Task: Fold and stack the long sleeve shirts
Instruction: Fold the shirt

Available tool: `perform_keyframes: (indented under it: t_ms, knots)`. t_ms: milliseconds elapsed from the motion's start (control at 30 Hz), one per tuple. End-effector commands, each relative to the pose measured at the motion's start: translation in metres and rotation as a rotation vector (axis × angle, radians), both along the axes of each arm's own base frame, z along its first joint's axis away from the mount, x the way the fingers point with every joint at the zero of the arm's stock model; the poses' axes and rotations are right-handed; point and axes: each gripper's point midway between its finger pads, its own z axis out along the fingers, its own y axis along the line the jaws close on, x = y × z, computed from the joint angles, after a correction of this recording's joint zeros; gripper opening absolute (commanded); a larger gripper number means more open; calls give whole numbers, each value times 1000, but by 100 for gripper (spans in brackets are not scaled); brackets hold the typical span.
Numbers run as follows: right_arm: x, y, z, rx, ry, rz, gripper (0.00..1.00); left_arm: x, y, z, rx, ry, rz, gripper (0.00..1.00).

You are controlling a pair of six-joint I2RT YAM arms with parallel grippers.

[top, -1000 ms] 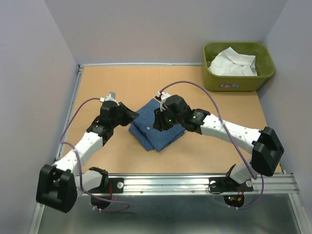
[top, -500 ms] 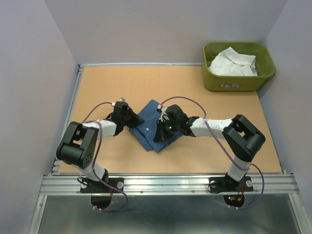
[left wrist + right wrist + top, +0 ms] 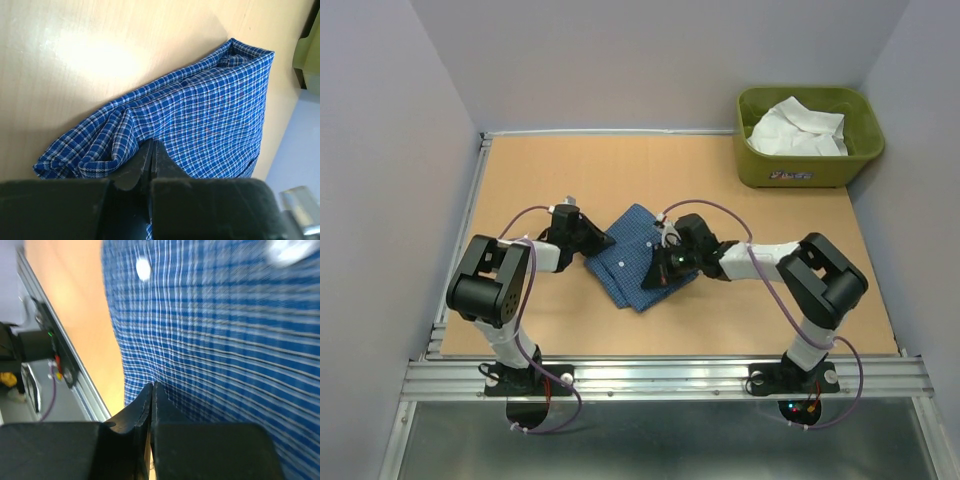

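Tan smooth table [image 3: 570, 170] | blue checked shirt [image 3: 628, 268]: soft folded rectangle

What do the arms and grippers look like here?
The left arm and right arm have white links between bulky black joints, each trailing a purple cable. A green light shows at the right wrist. The left gripper and right gripper are black, with tapered fingers.

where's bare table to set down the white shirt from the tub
Bare: the wooden tabletop from the back rail to the blue checked cloth shirt, and the strip between the olive-green plastic tub and the white right arm. Crowded: the middle, around that shirt.
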Motion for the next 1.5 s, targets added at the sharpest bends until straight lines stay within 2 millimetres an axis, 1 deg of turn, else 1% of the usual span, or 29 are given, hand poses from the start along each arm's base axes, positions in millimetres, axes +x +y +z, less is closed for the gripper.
perform_keyframes:
  t_ms: [0,33,100,133,167,267,300,367,400,467,533,567,600,633,667,733,900,967,1000,1067,1133,1167,1233,1267,1333,1367,1400,1433,1467]
  knots:
    - [33,-16,49,83,-112,-85,3,2,10,12,63,-31,-21,13]
    - [45,-24,56,94,-128,-117,4,4,9,29,57,-73,-22,15]
    - [54,-32,78,137,-156,-131,9,2,7,46,63,-108,-36,17]
    - [64,-43,82,142,-162,-160,11,0,6,60,66,-141,-44,21]
    - [68,-49,87,148,-175,-176,12,0,4,69,73,-161,-58,22]
    - [87,-74,83,140,-165,-251,12,-12,-5,82,97,-161,-108,25]
    - [90,-83,77,134,-144,-274,12,-20,-15,89,102,-172,-143,25]
    - [89,-89,69,123,-128,-283,12,-33,-29,94,100,-180,-188,25]
    - [87,-91,65,117,-122,-283,12,-47,-44,92,98,-175,-237,25]
    - [79,-96,47,91,-87,-283,12,-62,-56,87,88,-148,-277,25]
    - [76,-100,31,59,-66,-292,12,-85,-72,74,78,-108,-340,25]
    - [71,-105,16,31,-38,-300,12,-96,-77,64,76,-74,-369,23]
    - [69,-106,10,21,-25,-302,11,-108,-85,55,73,-44,-407,22]
    - [67,-109,5,12,-14,-308,11,-110,-84,53,71,-34,-403,22]
    - [66,-111,1,5,-9,-314,11,-118,-89,46,67,-8,-421,20]
    - [64,-119,-7,-22,-2,-345,11,-129,-84,30,72,46,-421,16]
    - [65,-136,-12,-66,-23,-418,10,-152,-68,-4,97,159,-412,13]
    - [65,-137,-9,-66,-33,-418,10,-161,-65,-16,95,209,-428,12]
    - [67,-134,1,-46,-55,-408,10,-165,-62,-19,95,223,-426,11]
    - [71,-131,16,-18,-81,-395,10,-162,-62,-10,89,192,-420,11]
    - [77,-125,37,22,-114,-387,11,-153,-65,7,84,137,-412,12]
    - [86,-119,59,60,-156,-385,12,-141,-66,28,85,71,-396,15]
    - [94,-112,82,98,-198,-382,13,-125,-61,53,98,-6,-341,18]
    - [106,-106,105,131,-240,-379,14,-115,-61,69,86,-46,-318,19]
    - [116,-95,126,175,-262,-368,18,-99,-52,86,72,-95,-267,19]
    - [121,-87,138,203,-282,-355,18,-81,-38,98,67,-134,-198,20]
    - [131,-77,149,235,-282,-343,18,-71,-31,107,61,-161,-163,20]
    - [132,-66,154,257,-283,-328,18,-54,-16,116,50,-198,-102,20]
    - [138,-58,164,298,-315,-317,19,-46,-11,121,41,-216,-78,20]
